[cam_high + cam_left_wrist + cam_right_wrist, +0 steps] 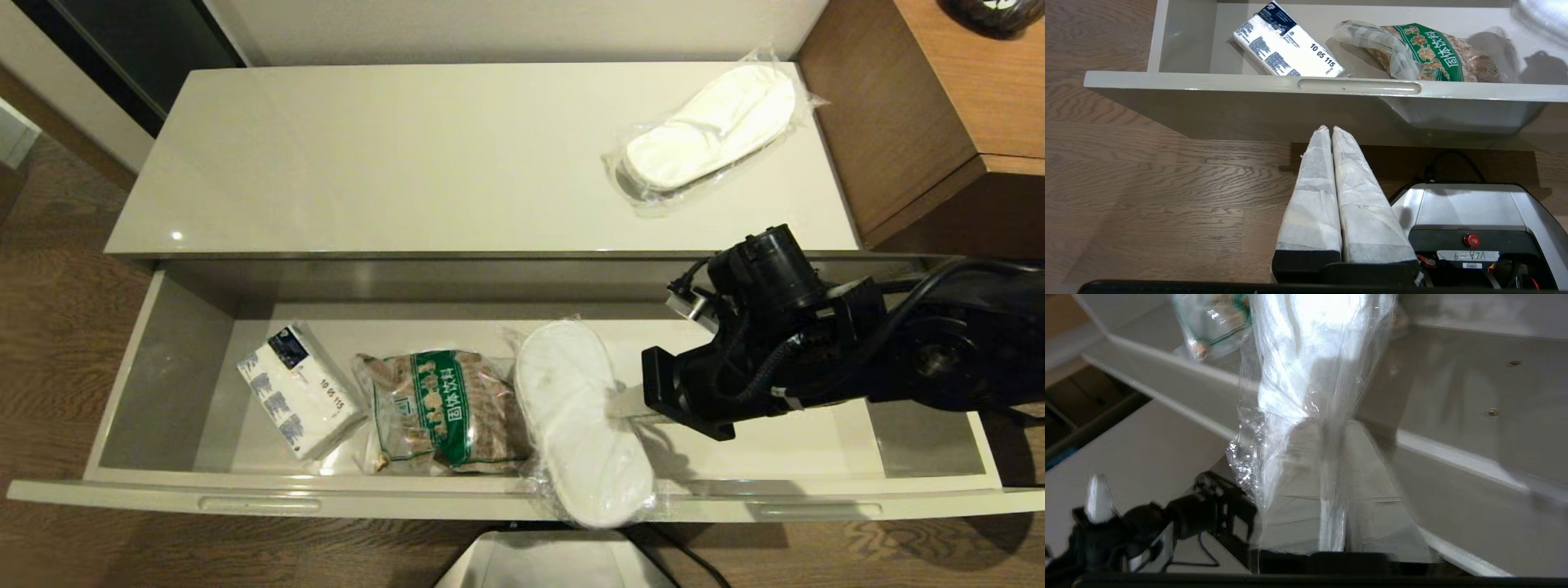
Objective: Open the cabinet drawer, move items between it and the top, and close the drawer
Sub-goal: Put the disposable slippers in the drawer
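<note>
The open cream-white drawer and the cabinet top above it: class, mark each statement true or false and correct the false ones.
1. One bagged white slipper lies on the glossy cream-white cabinet top. True.
2. The wide cream-white drawer is shut. False: it is pulled out.
3. The right hand is at the second bagged slipper in the drawer. True.
4. The white-and-blue tissue pack sits on the cabinet top. False: it lies in the drawer.
5. The left hand holds the green-labelled clear bag of brown pieces. False: it hangs shut and empty below the drawer front.
</note>
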Available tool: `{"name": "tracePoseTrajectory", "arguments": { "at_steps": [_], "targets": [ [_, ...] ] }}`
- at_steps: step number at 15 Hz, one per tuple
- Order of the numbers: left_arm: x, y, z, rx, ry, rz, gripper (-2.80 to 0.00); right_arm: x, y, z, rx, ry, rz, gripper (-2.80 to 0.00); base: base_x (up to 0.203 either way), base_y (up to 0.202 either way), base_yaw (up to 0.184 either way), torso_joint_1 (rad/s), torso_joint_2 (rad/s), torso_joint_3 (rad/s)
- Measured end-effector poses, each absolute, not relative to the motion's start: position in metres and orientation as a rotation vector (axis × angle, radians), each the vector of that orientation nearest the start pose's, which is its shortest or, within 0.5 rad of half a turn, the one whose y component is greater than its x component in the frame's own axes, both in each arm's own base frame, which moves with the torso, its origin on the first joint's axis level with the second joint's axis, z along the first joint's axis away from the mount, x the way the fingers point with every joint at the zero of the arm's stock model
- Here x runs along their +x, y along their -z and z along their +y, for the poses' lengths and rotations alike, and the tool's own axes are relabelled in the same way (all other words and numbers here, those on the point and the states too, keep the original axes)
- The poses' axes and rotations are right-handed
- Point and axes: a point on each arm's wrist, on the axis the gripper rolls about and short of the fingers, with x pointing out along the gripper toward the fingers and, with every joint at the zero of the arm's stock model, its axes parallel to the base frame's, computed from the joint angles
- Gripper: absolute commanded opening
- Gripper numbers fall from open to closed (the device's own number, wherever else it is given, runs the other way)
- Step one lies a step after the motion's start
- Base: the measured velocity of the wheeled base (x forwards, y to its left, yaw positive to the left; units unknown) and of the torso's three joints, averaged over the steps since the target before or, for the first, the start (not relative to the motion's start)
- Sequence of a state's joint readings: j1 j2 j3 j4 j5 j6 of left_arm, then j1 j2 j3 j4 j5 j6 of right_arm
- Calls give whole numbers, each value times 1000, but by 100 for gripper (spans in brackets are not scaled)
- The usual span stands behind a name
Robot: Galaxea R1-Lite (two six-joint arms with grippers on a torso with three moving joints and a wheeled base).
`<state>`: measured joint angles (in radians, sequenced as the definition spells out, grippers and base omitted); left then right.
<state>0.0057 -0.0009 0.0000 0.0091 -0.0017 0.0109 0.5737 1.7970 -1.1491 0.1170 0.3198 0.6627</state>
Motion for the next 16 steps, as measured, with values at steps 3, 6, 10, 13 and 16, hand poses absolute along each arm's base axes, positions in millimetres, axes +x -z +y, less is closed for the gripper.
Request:
{"name": "tracePoseTrajectory", "arguments": {
  "at_steps": [3,6,10,13,16],
  "targets": [
    [-23,-75,0,11,-4,8,-280,281,-176,175,529,-526,995,0,0,0,0,0,0,0],
    [-23,-75,0,11,-4,8,-280,287,-180,167,547,-504,967,0,0,0,0,0,0,0],
    [-23,-75,0,11,-4,8,-280,280,-238,137,589,-497,810,0,0,0,0,0,0,0],
    [-23,-75,0,10,-4,8,-280,269,-290,105,592,-413,628,0,0,0,0,0,0,0],
    [-23,-75,0,10,-5,8,-280,269,-317,84,554,-166,469,0,0,0,0,0,0,0]
  ]
}}
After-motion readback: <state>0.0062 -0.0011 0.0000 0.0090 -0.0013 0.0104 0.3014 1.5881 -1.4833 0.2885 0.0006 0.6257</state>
